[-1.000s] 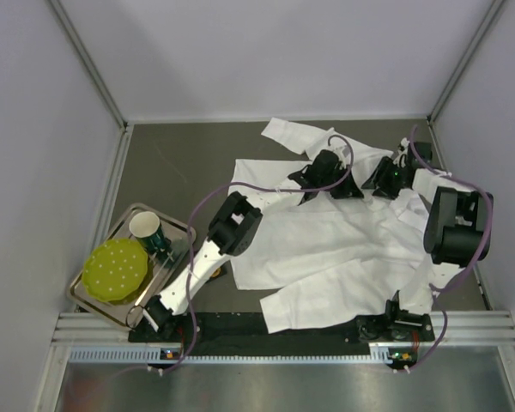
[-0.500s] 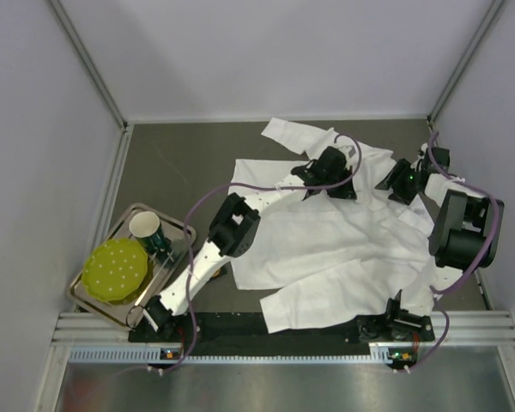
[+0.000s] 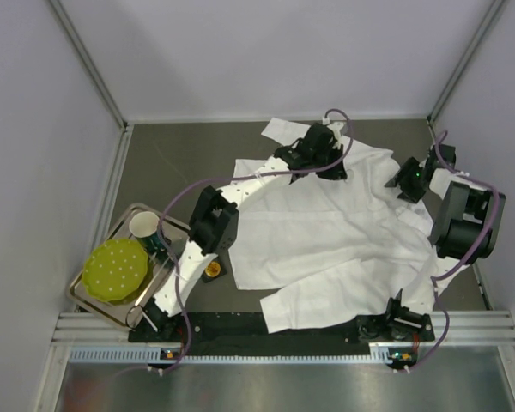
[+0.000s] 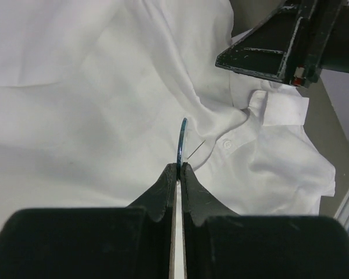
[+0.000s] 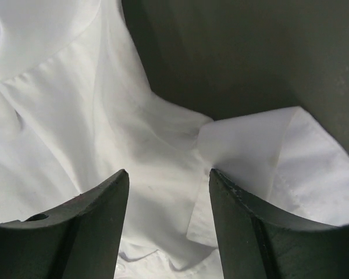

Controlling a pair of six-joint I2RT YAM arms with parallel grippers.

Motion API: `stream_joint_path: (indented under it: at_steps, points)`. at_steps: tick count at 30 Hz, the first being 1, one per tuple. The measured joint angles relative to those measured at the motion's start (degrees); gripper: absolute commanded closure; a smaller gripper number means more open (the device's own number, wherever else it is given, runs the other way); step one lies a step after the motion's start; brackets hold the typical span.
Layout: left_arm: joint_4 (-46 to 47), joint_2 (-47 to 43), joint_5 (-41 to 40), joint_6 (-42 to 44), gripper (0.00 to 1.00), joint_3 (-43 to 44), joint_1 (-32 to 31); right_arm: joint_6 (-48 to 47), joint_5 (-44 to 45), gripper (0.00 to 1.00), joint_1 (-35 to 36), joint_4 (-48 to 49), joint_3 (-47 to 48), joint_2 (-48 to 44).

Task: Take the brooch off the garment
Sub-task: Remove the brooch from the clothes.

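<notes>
Pinched thin blue-edged round brooch (image 4: 181, 135) edge-on in left gripper (image 4: 179, 168), just above large white cloth shirt (image 4: 75, 116). Hovered right gripper (image 5: 167, 177), spread wide, over that shirt's folded edge.

Table (image 3: 176, 163) bare far-left; tray (image 3: 173, 221) crowds near-left; right tool (image 3: 407, 183) seemingly close.

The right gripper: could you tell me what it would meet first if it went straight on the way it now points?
Most likely the white shirt: the right gripper is open, and rumpled cloth fills the gap ahead, though depth is unclear.
</notes>
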Motion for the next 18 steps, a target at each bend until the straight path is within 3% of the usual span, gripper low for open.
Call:
stream_joint_path:
  at_steps: [8, 18]
  points:
    - [0.8, -9.8, 1.9, 1.1, 1.00, -8.1, 1.9, -1.1, 3.3, 0.41, -1.9, -2.7, 5.7, 3.1]
    - [5.7, -27.0, 6.8, -0.4, 1.00, -31.1, 2.6, -4.3, 4.3, 0.38, -2.6, -5.0, 9.1, 2.3]
